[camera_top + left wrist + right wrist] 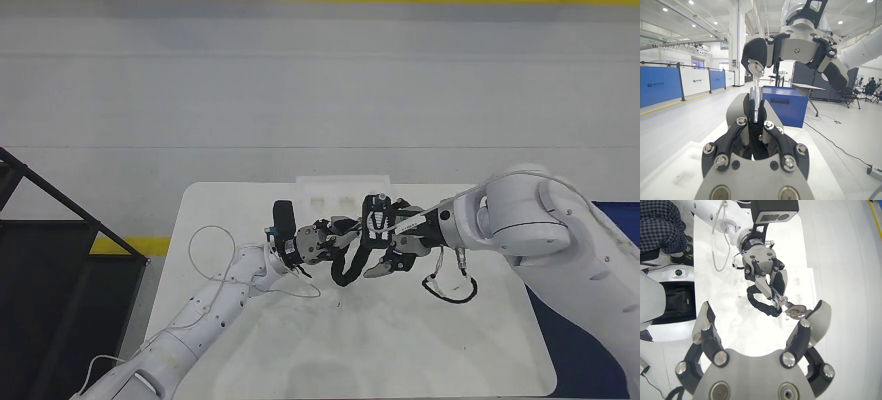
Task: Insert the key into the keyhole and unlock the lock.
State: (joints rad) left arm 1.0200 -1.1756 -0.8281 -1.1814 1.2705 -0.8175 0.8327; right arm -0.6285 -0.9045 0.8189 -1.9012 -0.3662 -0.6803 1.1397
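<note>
Silver key (797,311); chrome lock (756,98), black-sheathed; white table (450,350).

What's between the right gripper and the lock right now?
The key: blade in the lock, head at one of the fingers of the open right gripper. Clearest in the right wrist view.

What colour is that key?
Silver key, like the lock it sits in; clearest in the left wrist view.
</note>
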